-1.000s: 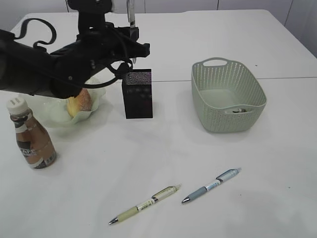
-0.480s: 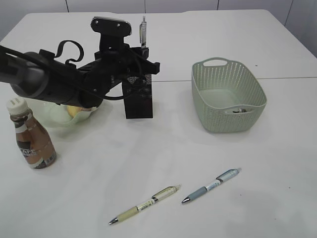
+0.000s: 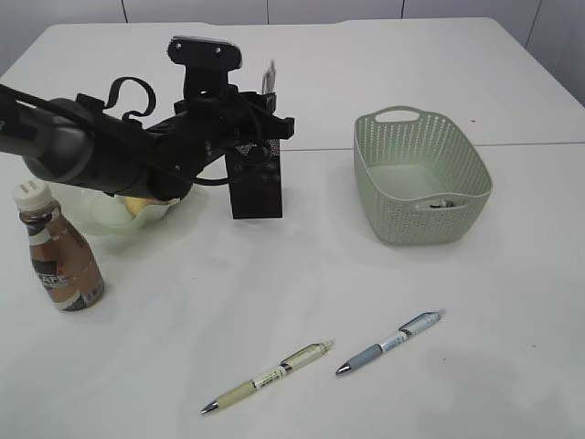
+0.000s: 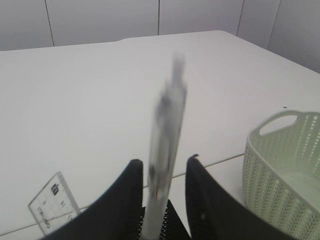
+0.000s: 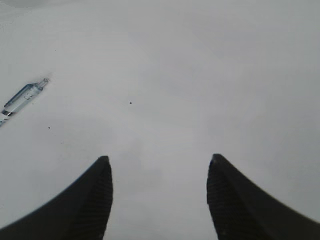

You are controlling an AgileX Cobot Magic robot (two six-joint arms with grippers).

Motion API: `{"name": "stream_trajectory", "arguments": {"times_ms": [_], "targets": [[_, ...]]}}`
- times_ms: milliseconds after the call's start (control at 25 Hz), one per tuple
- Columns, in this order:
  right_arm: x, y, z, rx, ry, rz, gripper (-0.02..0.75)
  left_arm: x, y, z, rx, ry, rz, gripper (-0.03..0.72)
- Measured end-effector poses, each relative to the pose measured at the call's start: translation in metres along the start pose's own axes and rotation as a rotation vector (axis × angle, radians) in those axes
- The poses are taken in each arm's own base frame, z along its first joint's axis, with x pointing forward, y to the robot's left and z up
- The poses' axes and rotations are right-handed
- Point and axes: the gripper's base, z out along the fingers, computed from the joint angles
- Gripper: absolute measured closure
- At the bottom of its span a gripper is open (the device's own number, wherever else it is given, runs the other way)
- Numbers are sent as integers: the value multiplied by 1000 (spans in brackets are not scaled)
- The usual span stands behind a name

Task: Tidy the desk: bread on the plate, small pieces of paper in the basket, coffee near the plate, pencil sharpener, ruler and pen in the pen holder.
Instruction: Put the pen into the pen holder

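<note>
Pen (image 4: 165, 150): blurred, upright between left hand's (image 4: 162, 200) parted fingers over pen holder (image 3: 256, 183), apparently released to drop in. Right hand (image 5: 159, 200): wide open, empty, above desk (image 5: 200, 75).

No legible txt: coffee (image 3: 58, 261) label & ruler (image 4: 54, 202) marks too blurry to read.

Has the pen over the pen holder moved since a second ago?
Yes. The pen has dropped lower toward the pen holder, its top now much nearer the rim.
</note>
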Motion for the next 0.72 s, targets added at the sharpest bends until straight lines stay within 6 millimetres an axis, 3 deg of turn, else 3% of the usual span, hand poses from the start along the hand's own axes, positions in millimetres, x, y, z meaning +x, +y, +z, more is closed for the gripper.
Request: {"name": "stream_trajectory", "arguments": {"times_ms": [120, 360, 520, 720], "targets": [[0, 0, 0, 0, 0, 0, 298, 0, 0, 0, -2, -2, -3, 430], [0, 0, 0, 0, 0, 0, 298, 0, 1, 0, -7, -5, -10, 411], [0, 0, 0, 0, 0, 0, 299, -15, -2, -6, 5, 39, -19, 411], [0, 0, 0, 0, 0, 0, 299, -35, -13, -25, 64, 220, -2, 411]]}}
